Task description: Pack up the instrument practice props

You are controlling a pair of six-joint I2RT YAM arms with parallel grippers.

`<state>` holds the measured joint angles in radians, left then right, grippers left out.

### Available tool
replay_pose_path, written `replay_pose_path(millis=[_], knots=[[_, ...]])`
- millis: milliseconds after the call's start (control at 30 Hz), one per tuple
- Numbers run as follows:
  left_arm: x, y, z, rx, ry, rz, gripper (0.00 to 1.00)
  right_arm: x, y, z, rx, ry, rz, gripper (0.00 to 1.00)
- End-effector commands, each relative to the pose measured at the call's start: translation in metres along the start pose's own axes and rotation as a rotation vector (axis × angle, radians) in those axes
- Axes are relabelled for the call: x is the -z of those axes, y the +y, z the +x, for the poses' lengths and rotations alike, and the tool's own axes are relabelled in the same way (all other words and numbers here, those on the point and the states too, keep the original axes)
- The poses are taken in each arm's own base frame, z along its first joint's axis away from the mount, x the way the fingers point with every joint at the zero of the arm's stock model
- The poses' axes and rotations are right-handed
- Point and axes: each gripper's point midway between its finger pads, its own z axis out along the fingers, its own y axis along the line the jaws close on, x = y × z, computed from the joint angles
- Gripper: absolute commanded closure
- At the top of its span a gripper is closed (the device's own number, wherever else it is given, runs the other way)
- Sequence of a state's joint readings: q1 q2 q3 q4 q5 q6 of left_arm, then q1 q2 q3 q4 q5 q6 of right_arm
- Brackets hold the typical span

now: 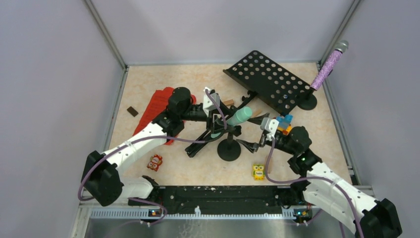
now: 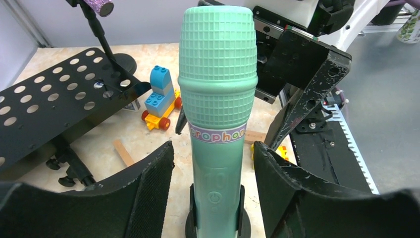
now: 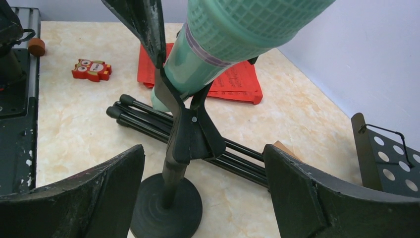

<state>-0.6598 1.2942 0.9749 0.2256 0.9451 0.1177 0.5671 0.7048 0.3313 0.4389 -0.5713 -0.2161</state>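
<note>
We see the mint mic [image 2: 218, 74] standing tilted in the clip of a holder [image 3: 166, 208] at the middle of the table [image 1: 188, 79]. The left gripper [image 2: 213, 153] sits astride its handle, one finger on each side below the lettered band. A thin strip of background shows between each pad and the green body, so the jaws are drawn in close but grip nothing. The right gripper [image 3: 203, 148] is spread wide and high over the table, with the holder's stem between its fingers and apart from both. The round base lies close to one finger, and the mic's head leans over above. Behind the holder the folded tripod legs [image 3: 148, 116] lie flat on the table. Past them are the red pages [image 3: 237, 82], which the left arm crosses in the top view. The rack [image 1: 270, 79] lies tilted at the far right, just beside the far holder [image 1: 308, 102], from which the purple mic [image 1: 329, 64] leans toward the right wall. A brick car [image 2: 161, 101] stands near the rack's edge.
</note>
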Motion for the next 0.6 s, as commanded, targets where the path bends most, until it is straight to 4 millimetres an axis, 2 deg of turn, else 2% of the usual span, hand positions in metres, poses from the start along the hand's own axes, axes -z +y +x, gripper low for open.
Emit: replay_pose_path(millis=[0,167,233,267,333,467,567], knots=[[-0.005,-0.008,-0.017,-0.017,-0.039,0.051,0.35,-0.008,-0.008,-0.032,0.056,-0.072,-0.014,0.12],[-0.014,-0.010,-0.016,0.004,-0.045,0.029,0.21,-0.010,-0.010,-0.030,0.059,-0.054,-0.014,0.13],[-0.017,-0.010,-0.015,0.007,-0.045,0.019,0.21,-0.010,-0.011,-0.028,0.060,-0.049,-0.011,0.12],[-0.018,-0.008,-0.015,0.009,-0.044,0.013,0.24,-0.009,-0.011,-0.028,0.059,-0.048,-0.009,0.12],[-0.020,-0.006,-0.014,0.014,-0.043,0.005,0.38,-0.009,-0.011,-0.027,0.056,-0.046,-0.006,0.13],[-0.023,-0.003,-0.014,0.026,-0.038,0.008,0.69,-0.009,-0.011,-0.028,0.057,-0.046,-0.005,0.14],[-0.023,-0.003,-0.011,0.038,-0.027,0.014,0.77,-0.010,-0.013,-0.031,0.073,-0.046,-0.007,0.14]])
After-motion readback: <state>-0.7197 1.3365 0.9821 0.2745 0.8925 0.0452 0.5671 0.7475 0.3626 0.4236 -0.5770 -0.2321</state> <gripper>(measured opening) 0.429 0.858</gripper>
